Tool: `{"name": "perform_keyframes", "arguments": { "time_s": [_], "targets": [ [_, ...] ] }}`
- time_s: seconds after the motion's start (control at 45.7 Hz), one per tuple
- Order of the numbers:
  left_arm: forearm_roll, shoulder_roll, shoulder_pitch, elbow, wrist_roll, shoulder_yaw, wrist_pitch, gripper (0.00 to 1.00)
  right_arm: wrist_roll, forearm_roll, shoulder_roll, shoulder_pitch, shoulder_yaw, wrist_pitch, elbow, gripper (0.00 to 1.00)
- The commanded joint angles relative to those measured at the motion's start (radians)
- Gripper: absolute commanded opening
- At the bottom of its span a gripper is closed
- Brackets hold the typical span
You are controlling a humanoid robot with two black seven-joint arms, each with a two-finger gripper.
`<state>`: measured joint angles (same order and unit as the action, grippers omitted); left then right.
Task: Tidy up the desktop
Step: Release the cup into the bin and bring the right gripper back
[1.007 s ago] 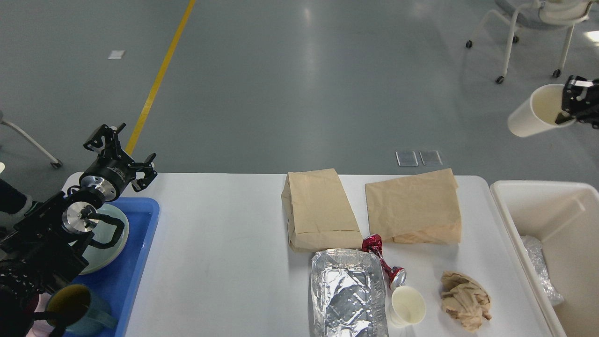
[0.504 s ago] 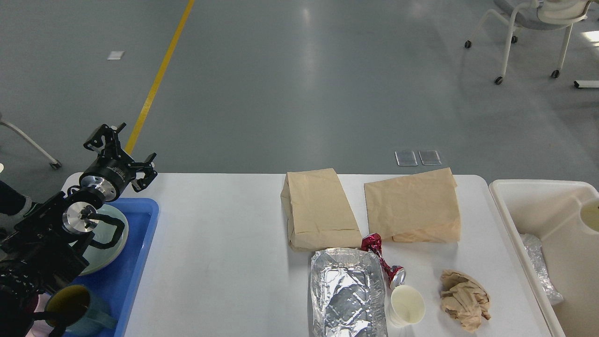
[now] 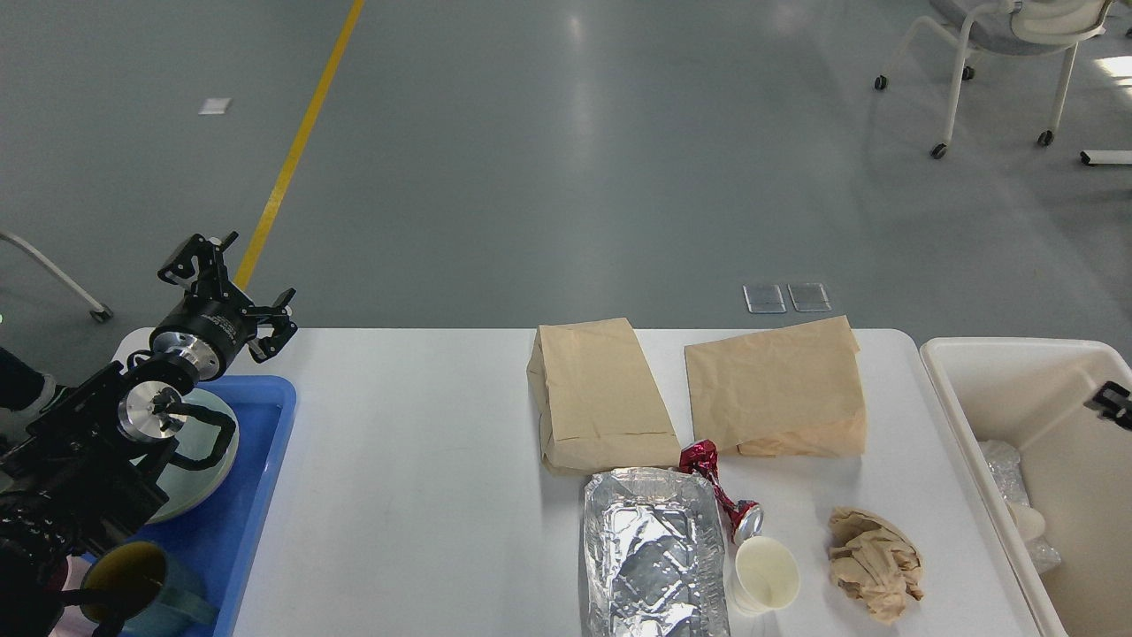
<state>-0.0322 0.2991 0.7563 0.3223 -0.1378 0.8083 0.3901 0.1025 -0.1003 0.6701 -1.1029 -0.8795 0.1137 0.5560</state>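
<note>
Desktop (image 3: 424, 478), smooth white, filled the lower view. Left gripper (image 3: 225, 283) hung spread and empty above its far-left corner, tilted outward. Right gripper (image 3: 1116, 402) showed only a dark tip over the white bin (image 3: 982, 354); whether it was open I cannot tell. Two tan paper bags (image 3: 601, 389) lay flat beside crinkled foil (image 3: 650, 557).

Beyond the table edge, a yellow floor line (image 3: 296, 146) runs diagonally across grey concrete. A white wheeled chair (image 3: 1008, 53) stands far right, two small clear floor plates (image 3: 787, 297) nearer, a pale tag (image 3: 215, 106) far left.
</note>
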Motion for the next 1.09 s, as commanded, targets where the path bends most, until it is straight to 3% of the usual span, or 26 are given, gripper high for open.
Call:
{"name": "perform_keyframes", "arguments": {
  "time_s": [0.0, 0.175, 0.372, 0.482, 0.788, 1.073],
  "targets": [
    [0.0, 0.0, 0.0, 0.001, 0.0, 0.0, 0.0, 0.97, 0.003, 0.001, -0.017, -0.228, -0.081, 0.041, 0.088, 1.0],
    [0.0, 0.0, 0.0, 0.0, 0.0, -0.001, 0.001, 0.97, 0.003, 0.002, -0.089, -0.561, -0.197, 0.139, 0.258, 1.0],
    [0.0, 0.0, 0.0, 0.001, 0.0, -0.001, 0.001, 0.97, 0.0, 0.019, -0.184, -0.825, -0.199, 0.447, 0.396, 1.0],
    [0.0, 0.0, 0.0, 0.0, 0.001, 0.0, 0.0, 0.97, -0.001, 0.04, -0.214, -0.94, -0.188, 0.55, 0.475, 1.0],
    [0.0, 0.0, 0.0, 0.001, 0.0, -0.001, 0.0, 0.97, -0.003, 0.056, -0.222, -1.2, -0.203, 0.661, 0.702, 1.0],
    [0.0, 0.0, 0.0, 0.0, 0.0, -0.001, 0.001, 0.97, -0.001, 0.051, -0.181, -1.085, -0.2, 0.632, 0.703, 1.0]
  ]
}}
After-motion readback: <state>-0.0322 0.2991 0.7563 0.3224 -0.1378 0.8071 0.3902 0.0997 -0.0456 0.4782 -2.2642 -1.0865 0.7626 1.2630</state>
